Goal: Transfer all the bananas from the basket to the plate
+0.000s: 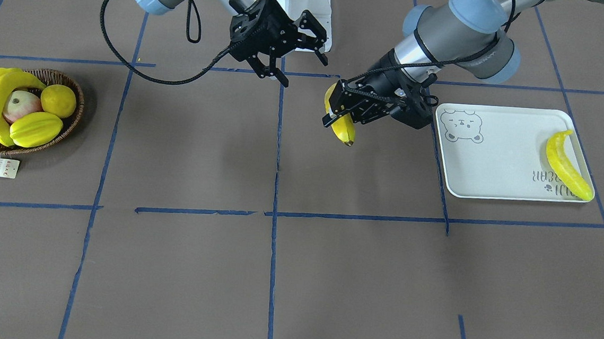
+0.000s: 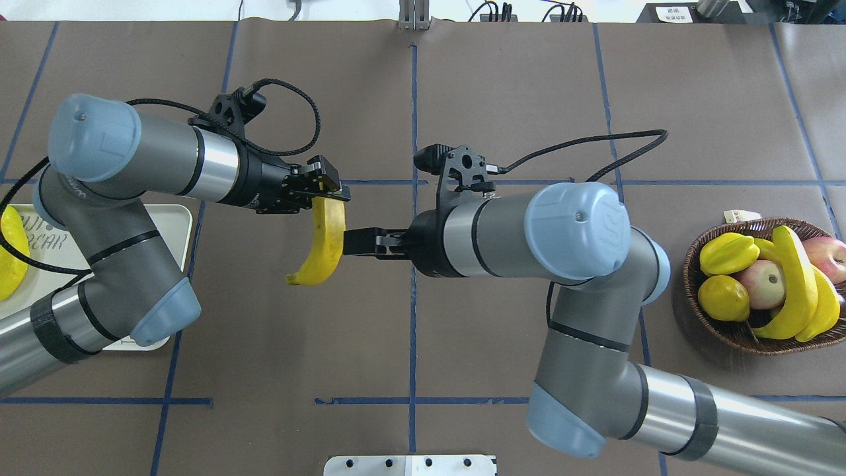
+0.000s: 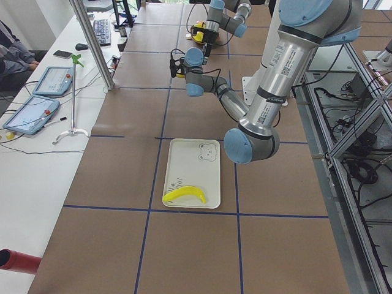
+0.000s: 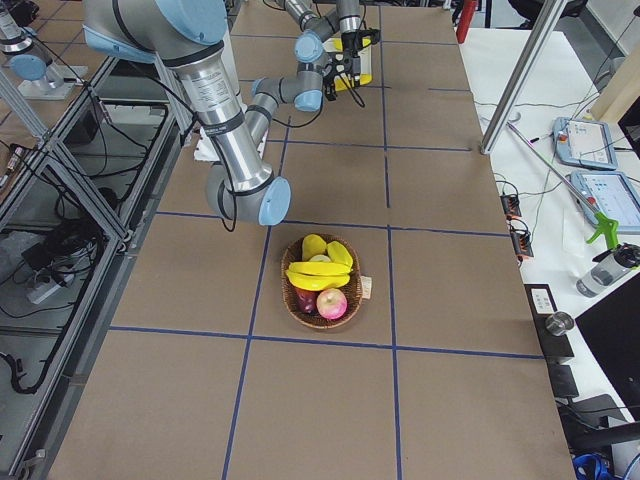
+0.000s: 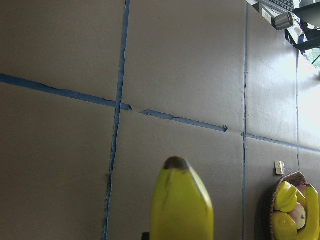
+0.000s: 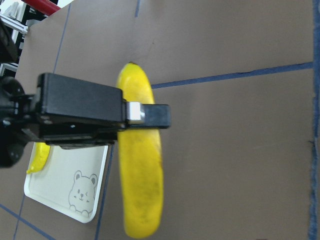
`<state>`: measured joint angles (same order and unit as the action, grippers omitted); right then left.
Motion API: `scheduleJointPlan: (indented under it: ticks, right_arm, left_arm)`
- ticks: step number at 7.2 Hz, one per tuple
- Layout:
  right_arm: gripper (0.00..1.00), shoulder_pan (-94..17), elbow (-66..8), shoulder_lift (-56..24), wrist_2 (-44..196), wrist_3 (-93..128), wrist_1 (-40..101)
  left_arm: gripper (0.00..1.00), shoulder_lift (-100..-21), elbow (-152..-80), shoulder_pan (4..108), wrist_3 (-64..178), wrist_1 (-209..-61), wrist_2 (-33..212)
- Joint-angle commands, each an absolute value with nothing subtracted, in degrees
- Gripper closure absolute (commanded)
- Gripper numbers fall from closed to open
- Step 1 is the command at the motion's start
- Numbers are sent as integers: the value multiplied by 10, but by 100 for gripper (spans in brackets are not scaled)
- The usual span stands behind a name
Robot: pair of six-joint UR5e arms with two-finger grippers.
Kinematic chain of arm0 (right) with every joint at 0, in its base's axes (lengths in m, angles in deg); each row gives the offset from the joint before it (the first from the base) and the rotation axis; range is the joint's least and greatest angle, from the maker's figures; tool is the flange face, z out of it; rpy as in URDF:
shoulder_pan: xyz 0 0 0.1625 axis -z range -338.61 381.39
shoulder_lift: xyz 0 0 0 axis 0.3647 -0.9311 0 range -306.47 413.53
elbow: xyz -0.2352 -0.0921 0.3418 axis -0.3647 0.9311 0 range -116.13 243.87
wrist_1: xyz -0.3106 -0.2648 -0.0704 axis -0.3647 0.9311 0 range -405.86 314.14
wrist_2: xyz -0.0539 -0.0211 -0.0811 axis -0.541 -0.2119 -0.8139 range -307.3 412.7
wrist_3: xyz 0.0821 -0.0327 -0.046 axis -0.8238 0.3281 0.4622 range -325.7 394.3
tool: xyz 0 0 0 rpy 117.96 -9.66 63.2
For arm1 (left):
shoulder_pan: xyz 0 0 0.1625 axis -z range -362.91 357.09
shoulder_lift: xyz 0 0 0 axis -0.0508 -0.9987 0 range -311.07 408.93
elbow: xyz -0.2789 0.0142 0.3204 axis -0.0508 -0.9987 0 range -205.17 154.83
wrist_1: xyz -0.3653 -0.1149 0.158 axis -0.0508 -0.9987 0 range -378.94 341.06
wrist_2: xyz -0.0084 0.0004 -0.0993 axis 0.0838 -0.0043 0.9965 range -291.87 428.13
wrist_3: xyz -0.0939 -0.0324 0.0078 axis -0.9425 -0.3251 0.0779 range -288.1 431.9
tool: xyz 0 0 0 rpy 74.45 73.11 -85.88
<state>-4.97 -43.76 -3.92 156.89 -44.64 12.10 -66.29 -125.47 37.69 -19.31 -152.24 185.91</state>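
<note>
The left end effector (image 1: 344, 111) pinches a glossy curved banana (image 1: 343, 130), hiding its middle; the right end effector (image 1: 303, 67) hangs spread. The woven basket (image 1: 43, 143) is cut off.

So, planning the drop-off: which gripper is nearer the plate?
Left. The left gripper, shut on a banana, hangs just beside the plate's bear-face corner; the open right gripper sits farther away, over the table's middle.

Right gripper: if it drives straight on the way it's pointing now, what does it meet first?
The banana clamped in the left gripper. The open right gripper points at the banana's middle, and the right wrist view shows it dead ahead. The front view suggests a small gap between them.
</note>
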Motion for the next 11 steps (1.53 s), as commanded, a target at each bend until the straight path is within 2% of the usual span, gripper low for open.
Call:
scheduleJointPlan:
  ticks: [1,2,4,6,7,8,9,10,11]
  right_arm:
    - [1,-107,-481,-80,1658,-439,219]
    - [1,-127,-483,-81,1667,-436,283]
    - [1,-168,-496,-103,1695,-357,385]
    - [1,-210,-550,-156,1718,-241,474]
    - [1,-224,-562,-181,1719,-208,482]
    - [1,-227,-561,-189,1719,-200,482]
    - [1,-228,-562,-191,1719,-200,482]
    - [1,-229,-563,-192,1719,-200,482]
    - [1,-231,-565,-192,1719,-200,482]
  left_arm:
    - [100,-615,-1275,414,-192,-1450,1861]
    - [100,-560,-1296,437,-192,-1419,1862]
    - [100,-508,-1299,480,-193,-1336,1856]
    - [100,-411,-1291,526,-178,-1356,1862]
    - [100,-392,-1264,545,-179,-1358,1863]
    - [93,-390,-1235,562,-184,-1359,1863]
    - [78,-379,-1203,564,-185,-1404,1863]
    - [74,-378,-1153,565,-184,-1458,1862]
    - [57,-384,-1133,565,-178,-1478,1862]
